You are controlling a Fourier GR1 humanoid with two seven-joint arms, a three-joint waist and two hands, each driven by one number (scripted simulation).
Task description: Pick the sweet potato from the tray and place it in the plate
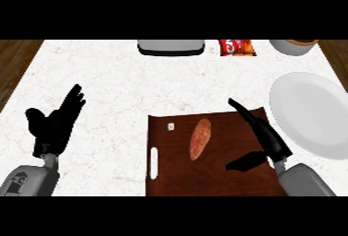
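An orange-brown sweet potato [200,138] lies lengthwise on the dark brown tray [175,177] near the counter's front. My right hand [266,138] hovers over the tray's right side, fingers straight and pointing away, thumb spread toward the potato; it is open and a short gap separates it from the potato. The white plate [314,115] sits to the right of the tray, at the picture's right edge. My left hand [55,122] rests open at the left, fingers up, away from the tray.
A grey appliance [171,47], a red snack packet [237,47] and a white bowl [293,46] line the counter's far edge. A small white tag [171,126] lies on the tray. Wooden floor shows past both far corners.
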